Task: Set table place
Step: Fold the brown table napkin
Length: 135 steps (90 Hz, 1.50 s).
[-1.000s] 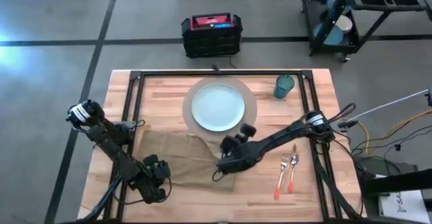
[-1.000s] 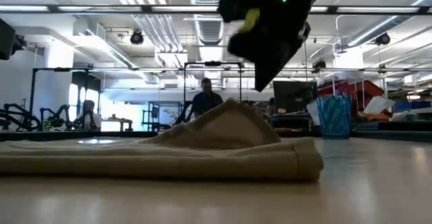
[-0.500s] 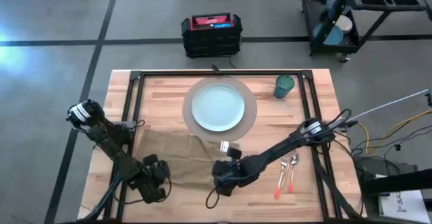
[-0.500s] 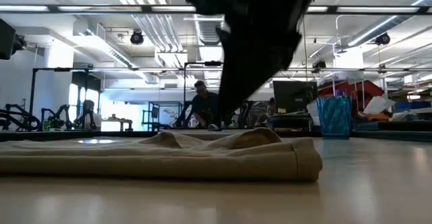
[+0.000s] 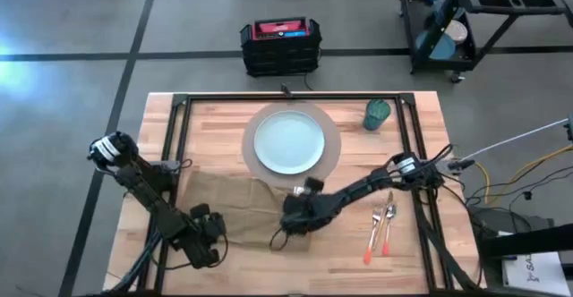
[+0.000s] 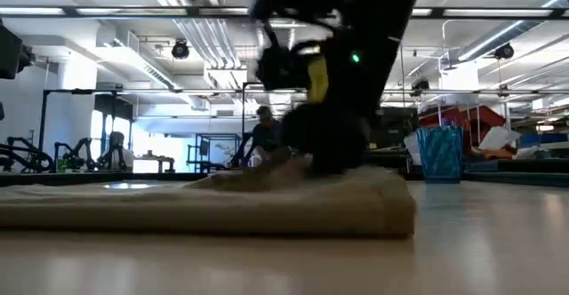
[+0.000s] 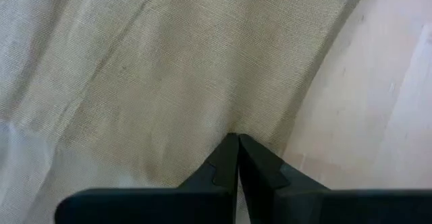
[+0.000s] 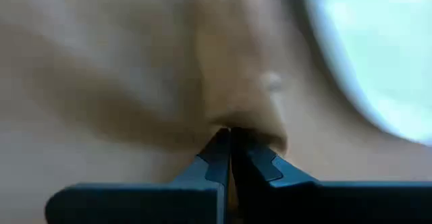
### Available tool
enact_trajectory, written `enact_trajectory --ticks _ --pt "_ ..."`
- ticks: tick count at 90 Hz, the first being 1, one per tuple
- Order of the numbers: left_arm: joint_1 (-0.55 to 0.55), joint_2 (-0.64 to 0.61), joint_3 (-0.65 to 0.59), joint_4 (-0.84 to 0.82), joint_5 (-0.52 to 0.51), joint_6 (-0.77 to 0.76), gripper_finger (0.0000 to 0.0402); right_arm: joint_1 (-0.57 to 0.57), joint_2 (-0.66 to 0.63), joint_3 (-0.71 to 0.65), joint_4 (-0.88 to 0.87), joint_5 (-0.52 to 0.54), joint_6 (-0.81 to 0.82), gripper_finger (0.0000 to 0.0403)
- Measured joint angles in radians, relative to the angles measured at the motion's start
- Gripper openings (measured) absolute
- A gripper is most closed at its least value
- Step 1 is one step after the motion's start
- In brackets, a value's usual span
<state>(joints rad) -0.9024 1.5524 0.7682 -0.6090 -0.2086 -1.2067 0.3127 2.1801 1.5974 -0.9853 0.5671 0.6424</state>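
The tan napkin point(image 5: 237, 209) is spread on the table point(image 5: 430, 118) near the front edge, beside and below the plate point(image 5: 288, 141) on its round mat point(image 5: 333, 131). Its long axis runs left to right. The right hand point(image 5: 291, 221) is pinched on the napkin's right end, where cloth is bunched. The left hand point(image 5: 202, 243) is pressed together on cloth at the opposite front corner. Each hand is thus placed at one end.
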Motion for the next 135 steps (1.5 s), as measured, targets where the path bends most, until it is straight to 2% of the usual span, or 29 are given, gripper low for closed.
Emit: enact_trajectory --ticks 10,17,28,47,67,83,98,108,125,135 --pt "-0.001 -0.001 0.001 0.000 0.026 -0.007 0.0000 -0.034 -0.028 -0.001 -0.292 0.088 0.162 0.0000" --pt "0.000 -0.001 0.001 0.000 0.031 -0.007 0.0000 -0.027 -0.067 -0.001 -0.368 0.100 0.233 0.0000" --pt "0.000 -0.002 0.001 0.001 0.021 -0.007 0.0000 0.031 -0.130 -0.001 -0.273 0.058 0.231 0.0000" --pt "0.003 -0.002 0.001 0.007 -0.009 -0.016 0.0000 0.117 -0.164 0.001 0.095 -0.052 0.100 0.0000" --pt "0.003 -0.003 0.001 0.008 -0.013 -0.025 0.0000 0.143 -0.109 0.001 0.172 -0.090 0.116 0.0000" --pt "0.008 -0.004 0.001 0.008 -0.015 -0.010 0.0000 0.135 -0.049 0.001 0.271 -0.196 0.079 0.0000" --pt "0.021 -0.005 0.001 0.005 -0.018 -0.007 0.0000 0.135 -0.021 0.000 0.223 -0.267 0.103 0.0000" --pt "0.025 -0.005 0.001 0.005 -0.018 -0.007 0.0000 0.161 -0.020 0.000 0.150 -0.361 0.159 0.0000" --pt "0.027 -0.005 0.001 0.004 -0.024 -0.010 0.0000 0.251 -0.044 -0.001 0.009 -0.416 0.286 0.0000" --pt "0.031 -0.005 0.001 0.006 -0.020 -0.010 0.0000 0.284 -0.069 0.014 -0.049 -0.413 0.326 0.0000"
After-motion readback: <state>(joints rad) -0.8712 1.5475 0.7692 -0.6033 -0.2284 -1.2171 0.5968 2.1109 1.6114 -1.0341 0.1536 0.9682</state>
